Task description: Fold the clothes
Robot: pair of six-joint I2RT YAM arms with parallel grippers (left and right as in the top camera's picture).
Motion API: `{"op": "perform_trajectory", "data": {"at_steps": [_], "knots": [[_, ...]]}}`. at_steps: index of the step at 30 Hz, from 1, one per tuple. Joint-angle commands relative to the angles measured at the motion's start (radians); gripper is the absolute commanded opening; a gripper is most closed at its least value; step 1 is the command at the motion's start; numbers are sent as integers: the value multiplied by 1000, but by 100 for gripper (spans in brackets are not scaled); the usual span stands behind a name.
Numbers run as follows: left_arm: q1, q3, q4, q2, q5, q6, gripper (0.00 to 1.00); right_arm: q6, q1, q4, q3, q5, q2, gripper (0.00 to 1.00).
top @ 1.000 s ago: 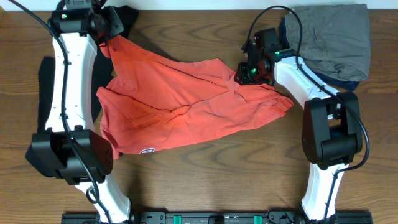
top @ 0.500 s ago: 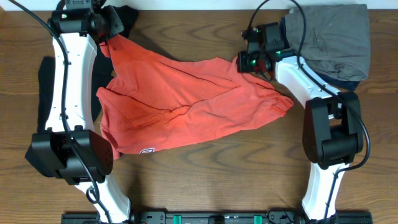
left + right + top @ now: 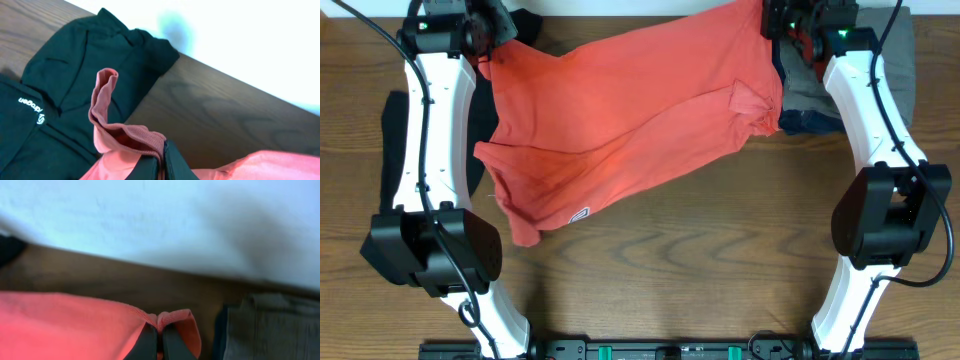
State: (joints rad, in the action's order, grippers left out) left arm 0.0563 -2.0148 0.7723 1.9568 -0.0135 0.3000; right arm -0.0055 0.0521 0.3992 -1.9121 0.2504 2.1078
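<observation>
Both jaws pinch T-shirt at table's far edge.

1. Brown wooden table, wavy dark grain, filling the overhead view.
2. Beyond its far edge, a plain white surface, glaring bright from the left wrist, duller blue-grey with a soft shadow from the right wrist.
3. Along the near edge, a black rail with green parts.

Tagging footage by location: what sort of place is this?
Likely a robotics lab bench, not a home: left arm and right arm at a wooden table, a coral-red T-shirt stretched between them, a black garment lying beside.
</observation>
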Motion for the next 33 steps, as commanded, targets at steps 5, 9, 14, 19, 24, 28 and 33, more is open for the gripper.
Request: {"op": "perform_trajectory", "data": {"at_steps": [5,9,14,19,24,28,33], "knots": [[4,-5,122,-1,-5,-33,6,-112,-8,166,-10,12,-14,1],[4,-5,227,-3,-5,-39,6,-131,-18,256,-10,12,-13,1],[4,-5,409,-10,-4,-68,6,-131,-46,361,-10,12,-13,1],[4,-5,604,-10,0,-86,6,-131,-74,425,-10,12,-13,1],[4,21,720,-10,14,-103,6,-131,-77,451,-6,12,-13,1],[4,105,726,-10,26,-105,6,-130,-76,461,-2,21,-10,1],[4,261,661,-10,26,-105,6,-131,-72,486,-2,46,21,1]]}}
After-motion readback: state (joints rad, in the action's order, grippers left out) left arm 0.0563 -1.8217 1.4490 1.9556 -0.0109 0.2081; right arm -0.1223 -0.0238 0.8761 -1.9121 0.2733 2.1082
